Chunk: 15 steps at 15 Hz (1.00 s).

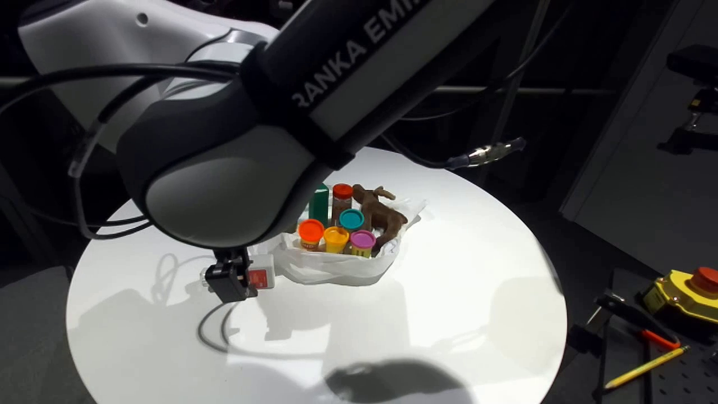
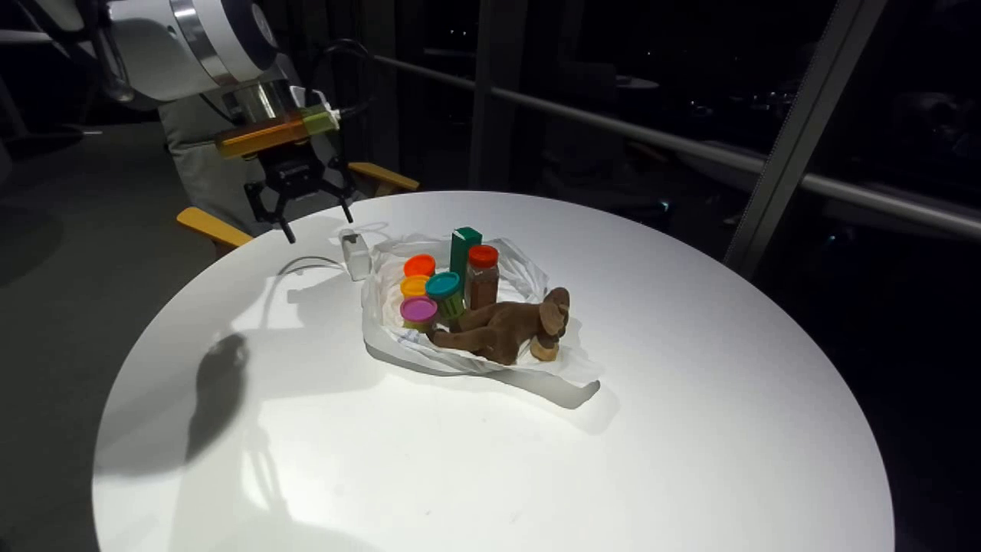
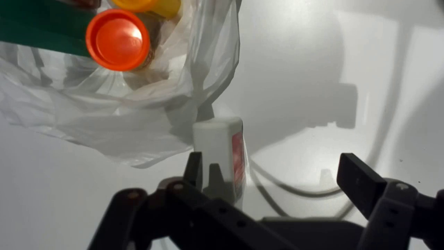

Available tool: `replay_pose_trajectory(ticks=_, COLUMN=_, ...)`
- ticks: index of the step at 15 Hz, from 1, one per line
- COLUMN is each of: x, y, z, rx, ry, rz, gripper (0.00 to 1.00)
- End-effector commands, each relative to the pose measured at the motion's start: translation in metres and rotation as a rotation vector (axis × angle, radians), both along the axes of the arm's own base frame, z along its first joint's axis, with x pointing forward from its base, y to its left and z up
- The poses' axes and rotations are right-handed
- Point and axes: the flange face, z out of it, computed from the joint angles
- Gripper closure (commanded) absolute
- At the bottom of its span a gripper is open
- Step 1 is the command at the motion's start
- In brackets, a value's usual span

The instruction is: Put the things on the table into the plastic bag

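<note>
A white container with a red label (image 1: 262, 273) is on the round white table, beside the plastic bag (image 1: 331, 269). It also shows in an exterior view (image 2: 355, 257) and the wrist view (image 3: 212, 142), where a finger hides its lower end. My gripper (image 3: 275, 173) is open and empty, above the table; the container appears near its left finger, and contact cannot be told. The bag holds tubs with orange (image 2: 420, 265), yellow (image 2: 415, 287), teal (image 2: 443, 284) and purple (image 2: 418, 309) lids, a green box (image 2: 465, 244), a red-lidded jar (image 2: 483, 282) and a brown plush animal (image 2: 506, 330).
The bag lies spread open, its crumpled rim (image 3: 138, 135) close to the white container. Curved cable-like shadows cross the table (image 2: 536, 460). A chair with yellow armrests (image 2: 214, 226) stands behind the table. A side stand holds a yellow box with a red button (image 1: 687, 294).
</note>
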Motion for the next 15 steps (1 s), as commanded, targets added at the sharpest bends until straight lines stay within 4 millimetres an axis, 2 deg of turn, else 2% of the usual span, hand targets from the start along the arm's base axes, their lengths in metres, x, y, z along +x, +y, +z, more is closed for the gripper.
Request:
replay_pose_trajectory(ticks=1, x=0.026, y=0.001, z=-0.008, rx=0.024, ry=-0.009, rz=0.108, gripper=0.0)
replay_pose_trajectory(ticks=8, x=0.059, y=-0.021, z=-0.022, rx=0.043, ry=0.004, rz=0.142, gripper=0.0)
replay_pose_trajectory(ticks=12, x=0.068, y=-0.027, z=-0.03, rx=0.06, ry=0.017, rz=0.136, gripper=0.0)
replay_pose_trajectory(ticks=13, x=0.069, y=-0.028, z=-0.032, rx=0.061, ry=0.021, rz=0.137, gripper=0.25)
replay_pose_trajectory(ticks=14, x=0.07, y=-0.028, z=-0.032, rx=0.064, ry=0.025, rz=0.138, gripper=0.27)
replay_pose_trajectory(ticks=15, x=0.071, y=-0.029, z=-0.033, rx=0.067, ry=0.028, rz=0.139, gripper=0.34)
